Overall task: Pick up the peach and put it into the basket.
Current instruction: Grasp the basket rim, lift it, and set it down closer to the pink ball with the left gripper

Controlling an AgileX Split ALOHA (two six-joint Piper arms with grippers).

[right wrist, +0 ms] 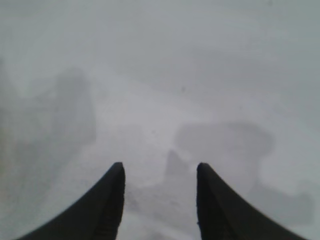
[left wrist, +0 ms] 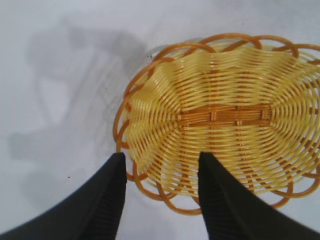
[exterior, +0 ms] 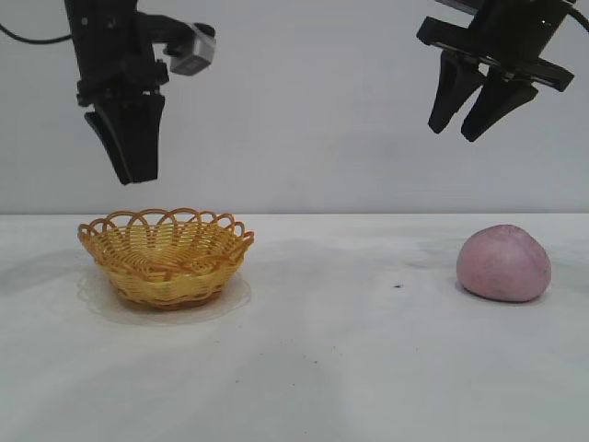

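Tabletop (exterior: 322, 368), white and flat, with one basket (exterior: 166, 258) as my landmark. I count one basket, one peach (exterior: 503, 263) and two grippers. The basket sits low on the table, its looped rim open upward and nothing inside it. The peach lies on the table well apart from the basket, toward the right arm's side, with bare surface all around it and a tiny dark speck (exterior: 398, 285) on the table between the two. My left gripper (exterior: 131, 152) hangs above the basket, clear of its rim, pointing almost straight down; its fingers (left wrist: 107, 200) stand partly apart and hold nothing. My right gripper (exterior: 469, 115) hangs high on the peach's side of the basket, above bare table, tilted, fingers partly apart and empty. Nothing stands between the peach and the basket.
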